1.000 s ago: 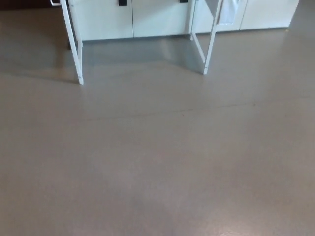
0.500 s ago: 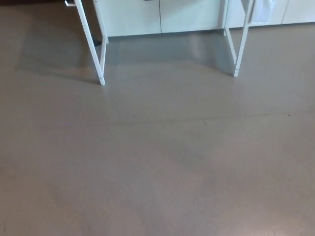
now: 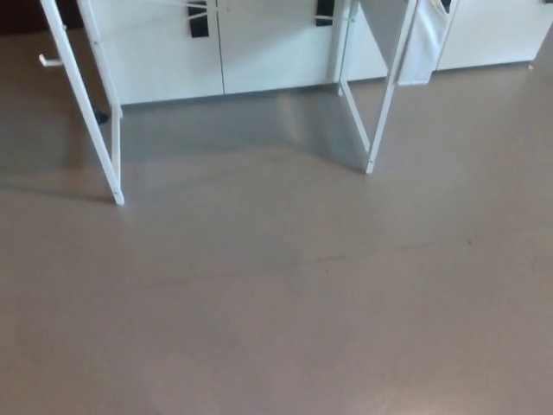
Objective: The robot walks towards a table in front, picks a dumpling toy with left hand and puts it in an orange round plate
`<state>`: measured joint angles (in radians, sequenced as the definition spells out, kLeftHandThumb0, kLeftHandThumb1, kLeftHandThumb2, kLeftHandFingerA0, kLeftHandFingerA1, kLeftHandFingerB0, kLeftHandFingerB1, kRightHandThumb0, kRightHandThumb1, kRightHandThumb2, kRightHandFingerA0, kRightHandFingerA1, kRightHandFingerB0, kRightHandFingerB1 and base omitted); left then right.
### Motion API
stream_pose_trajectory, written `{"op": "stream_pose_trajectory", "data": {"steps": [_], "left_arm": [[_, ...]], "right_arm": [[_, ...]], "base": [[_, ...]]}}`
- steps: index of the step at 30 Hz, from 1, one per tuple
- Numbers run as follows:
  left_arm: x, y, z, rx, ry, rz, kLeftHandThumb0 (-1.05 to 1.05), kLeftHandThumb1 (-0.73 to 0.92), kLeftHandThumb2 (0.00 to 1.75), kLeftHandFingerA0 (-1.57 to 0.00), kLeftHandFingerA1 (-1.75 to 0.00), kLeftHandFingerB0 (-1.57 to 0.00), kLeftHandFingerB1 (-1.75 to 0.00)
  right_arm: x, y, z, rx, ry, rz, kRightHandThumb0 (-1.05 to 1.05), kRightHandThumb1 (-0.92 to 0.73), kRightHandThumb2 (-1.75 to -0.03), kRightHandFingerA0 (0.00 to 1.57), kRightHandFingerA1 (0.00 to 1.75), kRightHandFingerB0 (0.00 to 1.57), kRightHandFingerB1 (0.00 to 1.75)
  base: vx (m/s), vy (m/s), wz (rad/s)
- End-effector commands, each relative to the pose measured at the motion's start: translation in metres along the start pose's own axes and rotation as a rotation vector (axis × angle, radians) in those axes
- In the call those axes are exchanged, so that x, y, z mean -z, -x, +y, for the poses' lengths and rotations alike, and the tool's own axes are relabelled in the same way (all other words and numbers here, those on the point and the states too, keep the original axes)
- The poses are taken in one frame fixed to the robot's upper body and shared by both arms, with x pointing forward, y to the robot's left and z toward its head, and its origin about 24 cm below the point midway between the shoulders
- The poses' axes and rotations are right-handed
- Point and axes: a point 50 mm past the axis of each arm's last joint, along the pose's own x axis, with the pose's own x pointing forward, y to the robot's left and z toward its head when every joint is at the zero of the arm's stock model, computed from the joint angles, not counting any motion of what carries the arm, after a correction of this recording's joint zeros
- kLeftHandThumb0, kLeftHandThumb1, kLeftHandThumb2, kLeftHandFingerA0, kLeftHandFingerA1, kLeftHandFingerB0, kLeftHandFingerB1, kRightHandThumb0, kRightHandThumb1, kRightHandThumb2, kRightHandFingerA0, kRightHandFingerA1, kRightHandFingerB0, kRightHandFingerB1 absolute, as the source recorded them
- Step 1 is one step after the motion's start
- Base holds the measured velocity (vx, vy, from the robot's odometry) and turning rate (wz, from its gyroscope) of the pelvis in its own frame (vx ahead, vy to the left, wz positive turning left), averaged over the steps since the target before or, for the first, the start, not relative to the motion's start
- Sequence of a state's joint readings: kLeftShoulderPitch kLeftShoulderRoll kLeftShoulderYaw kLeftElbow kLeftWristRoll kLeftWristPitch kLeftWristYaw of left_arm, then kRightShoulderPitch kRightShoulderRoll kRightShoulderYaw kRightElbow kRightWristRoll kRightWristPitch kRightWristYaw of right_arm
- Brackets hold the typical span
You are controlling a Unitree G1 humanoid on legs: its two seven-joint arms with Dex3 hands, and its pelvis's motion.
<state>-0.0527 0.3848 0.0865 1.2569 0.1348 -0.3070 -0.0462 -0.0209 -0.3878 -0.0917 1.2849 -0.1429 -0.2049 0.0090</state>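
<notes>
Approach step in hand: table legs (image 3: 111, 160) stand ahead, tabletop and both hands out of view, so further walking is required.

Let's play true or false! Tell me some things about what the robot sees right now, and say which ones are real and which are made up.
1. The white metal table legs stand on a smooth grey-brown floor. True.
2. An orange plate sits on the floor. False: no plate shows anywhere in this view.
3. White cabinet doors with black handles stand behind the table legs. True.
4. The robot's left hand is holding a toy. False: neither hand is in view, and no toy shows.
5. The tabletop is in full view. False: only the legs show; the top is cut off by the picture's upper edge.
</notes>
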Motion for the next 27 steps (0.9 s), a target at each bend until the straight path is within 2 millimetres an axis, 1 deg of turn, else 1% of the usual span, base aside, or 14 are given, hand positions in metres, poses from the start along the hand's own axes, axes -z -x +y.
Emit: {"op": "stream_pose_trajectory", "data": {"steps": [1, 2, 4, 6, 7, 8, 9, 10, 13, 14, 19, 25, 26, 27], "left_arm": [[-0.0001, -0.0008, 0.0049, -0.001, -0.011, 0.023, -0.13, 0.48, 0.54, -0.95, -0.99, -0.40, -0.33], [-0.0004, -0.0009, 0.0046, 0.003, 0.000, 0.022, -0.13, 0.48, 0.54, -0.95, -0.99, -0.40, -0.33], [-0.0003, -0.0008, 0.0052, 0.004, -0.016, 0.023, -0.17, 0.48, 0.57, -0.96, -0.78, -0.39, -0.35], [-0.0001, -0.0009, 0.0053, 0.005, -0.013, 0.026, -0.17, 0.48, 0.57, -0.96, -0.78, -0.39, -0.35], [-0.0004, -0.0011, 0.0048, 0.000, -0.015, 0.027, -0.13, 0.48, 0.54, -0.91, -0.64, -0.41, -0.34], [-0.0005, -0.0012, 0.0046, -0.002, -0.016, 0.028, -0.13, 0.48, 0.54, -0.91, -0.64, -0.41, -0.34], [-0.0013, -0.0016, 0.0048, -0.011, -0.020, 0.027, -0.15, 0.49, 0.55, -0.90, -0.72, -0.42, -0.34], [-0.0012, -0.0016, 0.0047, -0.009, -0.024, 0.028, -0.20, 0.48, 0.59, -0.91, -0.69, -0.39, -0.36], [-0.0009, -0.0015, 0.0047, -0.010, -0.030, 0.030, -0.15, 0.51, 0.55, -0.92, -0.68, -0.41, -0.34], [-0.0013, -0.0014, 0.0045, -0.002, -0.035, 0.024, -0.14, 0.52, 0.55, -0.72, -0.47, -0.40, -0.34], [-0.0031, -0.0013, 0.0033, -0.002, -0.035, 0.004, -0.11, 0.53, 0.55, -0.74, -0.50, -0.41, -0.34], [-0.0037, -0.0012, 0.0029, -0.007, -0.048, -0.003, -0.12, 0.53, 0.56, -0.73, -0.48, -0.42, -0.34], [-0.0037, -0.0012, 0.0027, -0.002, -0.032, -0.004, -0.09, 0.55, 0.56, -0.62, -0.46, -0.41, -0.34], [-0.0037, -0.0011, 0.0026, 0.000, -0.026, -0.005, -0.09, 0.55, 0.56, -0.62, -0.46, -0.41, -0.34]], "right_arm": [[-0.0068, -0.0013, -0.0063, 0.017, -0.014, -0.021, -0.27, -0.47, -0.55, 0.94, 0.60, 0.59, 0.41], [-0.0067, -0.0012, -0.0065, 0.017, -0.017, -0.021, -0.27, -0.47, -0.55, 0.94, 0.60, 0.59, 0.41], [-0.0065, -0.0013, -0.0061, 0.020, -0.029, -0.019, -0.27, -0.46, -0.55, 0.93, 0.60, 0.58, 0.41], [-0.0065, -0.0013, -0.0061, 0.019, -0.029, -0.020, -0.27, -0.46, -0.55, 0.93, 0.60, 0.58, 0.41], [-0.0067, -0.0014, -0.0061, 0.018, -0.021, -0.019, -0.27, -0.47, -0.55, 0.93, 0.59, 0.57, 0.40], [-0.0069, -0.0014, -0.0062, 0.018, -0.017, -0.018, -0.27, -0.47, -0.55, 0.93, 0.59, 0.57, 0.40], [-0.0058, -0.0018, -0.0042, 0.020, -0.030, -0.007, -0.25, -0.47, -0.54, 0.92, 0.57, 0.57, 0.40], [-0.0043, -0.0015, -0.0029, 0.020, -0.033, -0.003, -0.23, -0.47, -0.54, 0.91, 0.54, 0.58, 0.40], [-0.0038, -0.0013, -0.0018, 0.021, -0.035, -0.004, -0.24, -0.47, -0.54, 0.91, 0.56, 0.58, 0.41], [-0.0062, -0.0016, -0.0018, 0.021, -0.034, -0.015, -0.27, -0.46, -0.54, 0.91, 0.58, 0.59, 0.41], [-0.0027, -0.0009, 0.0007, 0.017, -0.019, -0.005, -0.30, -0.47, -0.56, 0.91, 0.55, 0.58, 0.40], [-0.0022, -0.0003, 0.0019, 0.013, -0.021, -0.015, -0.29, -0.47, -0.55, 0.89, 0.52, 0.58, 0.40], [-0.0023, -0.0003, 0.0018, 0.013, -0.012, -0.016, -0.30, -0.48, -0.56, 0.89, 0.53, 0.58, 0.40], [-0.0023, -0.0003, 0.0018, 0.013, -0.008, -0.016, -0.30, -0.48, -0.56, 0.89, 0.53, 0.58, 0.40]], "base": [[0.37, -0.020, 0.12], [0.35, -0.099, 0.18], [0.43, -0.110, 0.21], [0.57, -0.130, 0.65], [0.51, -0.153, 0.81], [0.51, -0.137, 0.76], [0.52, -0.143, 0.32], [0.51, -0.140, 0.08], [0.48, -0.069, 0.01], [0.47, -0.026, -0.12], [0.48, 0.022, -0.28], [0.54, 0.193, -0.43], [0.50, 0.179, 0.02], [0.49, 0.169, -0.03]]}}
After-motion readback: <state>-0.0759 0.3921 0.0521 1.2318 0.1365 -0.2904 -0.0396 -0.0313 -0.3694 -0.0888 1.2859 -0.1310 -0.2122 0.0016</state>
